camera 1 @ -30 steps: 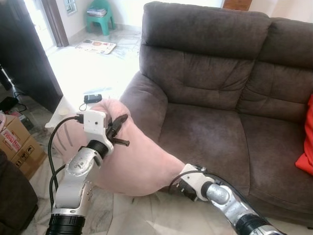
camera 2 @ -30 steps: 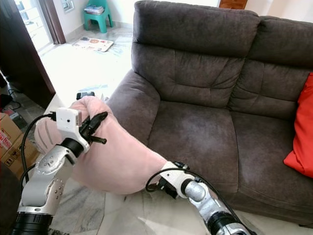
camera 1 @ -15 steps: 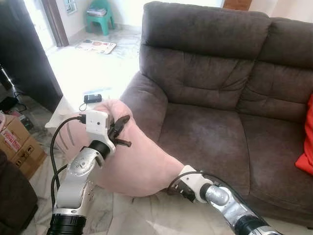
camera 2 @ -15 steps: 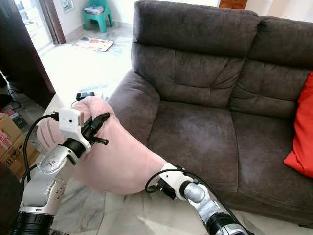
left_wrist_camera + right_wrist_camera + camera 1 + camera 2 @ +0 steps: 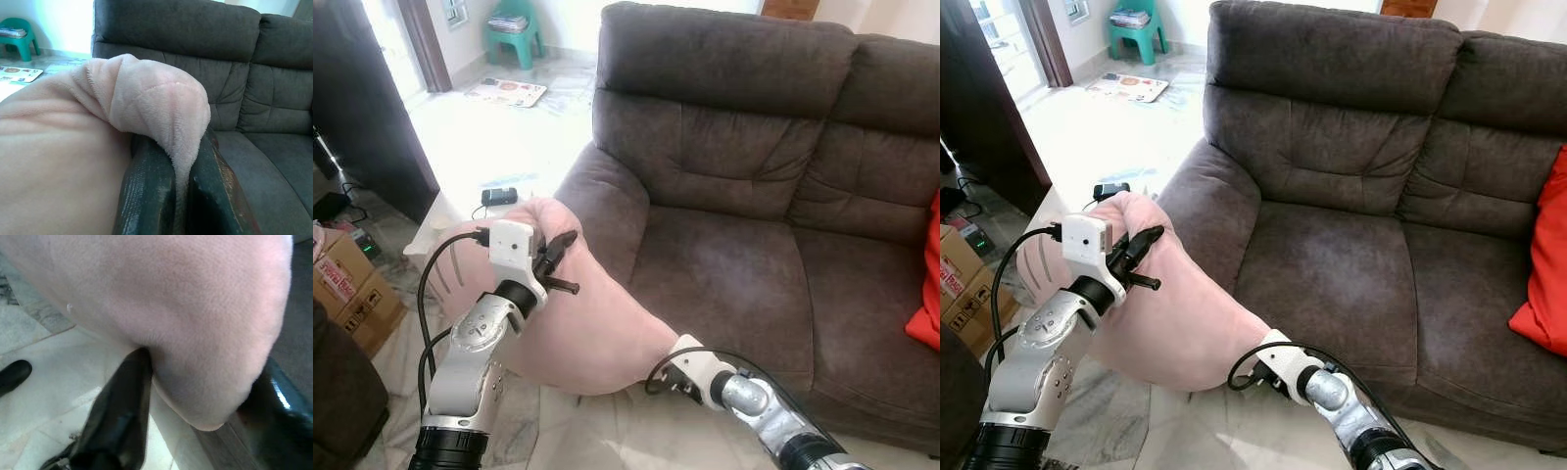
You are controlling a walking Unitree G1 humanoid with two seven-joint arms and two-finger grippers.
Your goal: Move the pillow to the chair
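A big pale pink plush pillow [image 5: 592, 323] hangs in the air in front of the dark brown sofa [image 5: 734, 196], held between both arms. My left gripper [image 5: 556, 257] is shut on the pillow's upper left corner; in the left wrist view a fold of pink fabric [image 5: 161, 103] is pinched between the two black fingers [image 5: 146, 196]. My right gripper [image 5: 671, 367] is open around the pillow's lower right corner, close to the sofa's front edge; its fingers [image 5: 122, 416] stand apart on either side of the corner. A small green chair is visible at the back.
A red cushion [image 5: 930, 294] lies at the sofa's far right. To the left stand cardboard boxes [image 5: 347, 289] and a dark cabinet [image 5: 362, 108]. A small white table [image 5: 475, 196] with a black device sits behind the pillow. A green chair [image 5: 514, 29] stands far back on the tiled floor.
My right gripper has drawn slightly left and lower with the pillow's corner. My left gripper has shifted a little to the right. Only the left is shut on the pillow; the right is open.
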